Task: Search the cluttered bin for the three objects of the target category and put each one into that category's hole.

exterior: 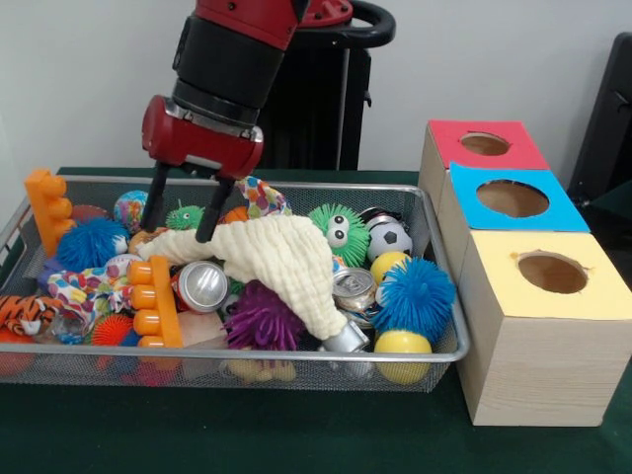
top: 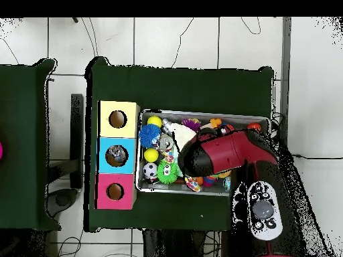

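Note:
My gripper (exterior: 176, 233) is open, its two black fingers (exterior: 211, 212) hovering above the left part of the wire bin (exterior: 434, 348). The tips stand on either side of the end of a cream cloth (exterior: 281, 259) that drapes over the pile. A small green fuzzy ball (exterior: 183, 216) sits just behind the fingers. Silver cans (exterior: 202, 286) (exterior: 354, 288) lie beside and under the cloth. In the overhead view the red arm (top: 224, 152) covers the gripper; the cloth (top: 182, 134) shows beside it.
Three boxes with round holes stand right of the bin: red (exterior: 484, 144), blue (exterior: 512, 197), yellow (exterior: 551, 272). The bin also holds spiky balls, blue (exterior: 415, 294), purple (exterior: 262, 318) and green (exterior: 341, 232), a soccer ball (exterior: 390, 237), yellow balls (exterior: 402, 346) and orange plastic pieces (exterior: 158, 301).

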Tool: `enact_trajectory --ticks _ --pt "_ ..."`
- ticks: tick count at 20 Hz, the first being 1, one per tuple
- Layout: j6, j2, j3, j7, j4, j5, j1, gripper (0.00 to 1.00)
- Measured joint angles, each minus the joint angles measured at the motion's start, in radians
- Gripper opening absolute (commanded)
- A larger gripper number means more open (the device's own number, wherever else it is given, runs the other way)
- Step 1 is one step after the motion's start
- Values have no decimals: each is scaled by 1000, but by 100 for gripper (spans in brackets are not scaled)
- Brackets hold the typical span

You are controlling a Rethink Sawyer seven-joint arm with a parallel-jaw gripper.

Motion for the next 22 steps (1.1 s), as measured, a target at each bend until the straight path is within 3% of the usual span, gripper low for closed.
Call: enact_trajectory --ticks 13,22 --pt "-2 100 2 0 -31 0 -45 100" --pt "-19 117 43 0 -32 13 -97 100"
